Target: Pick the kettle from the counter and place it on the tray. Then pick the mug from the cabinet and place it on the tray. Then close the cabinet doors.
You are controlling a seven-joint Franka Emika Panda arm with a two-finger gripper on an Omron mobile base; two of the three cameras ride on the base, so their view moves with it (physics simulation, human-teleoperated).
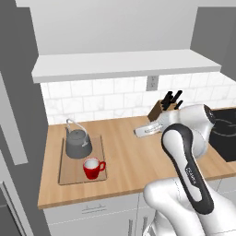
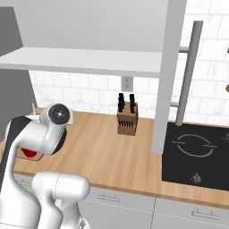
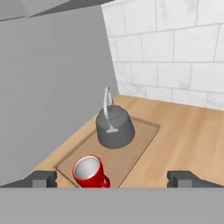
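The dark grey kettle (image 1: 78, 144) (image 3: 114, 127) stands upright on the back half of the wooden tray (image 1: 99, 154) (image 3: 146, 133). The red mug (image 1: 93, 168) (image 3: 89, 172) sits upright on the tray's front part, just in front of the kettle. My gripper (image 1: 139, 132) (image 3: 113, 179) hovers over the light-wood counter (image 1: 129, 156) to the right of the tray, open, with nothing between its fingertips (image 3: 183, 178). Above, the cabinet (image 1: 124, 64) stands open. One cabinet door (image 2: 170, 76) with its bar handle (image 2: 188, 74) sticks out towards me.
A knife block (image 1: 162, 108) (image 2: 126, 118) stands by the tiled back wall. A black cooktop (image 2: 197, 154) (image 1: 226, 133) lies at the counter's right end. A tall grey wall (image 3: 48, 96) borders the tray on the left. Drawers run under the counter edge.
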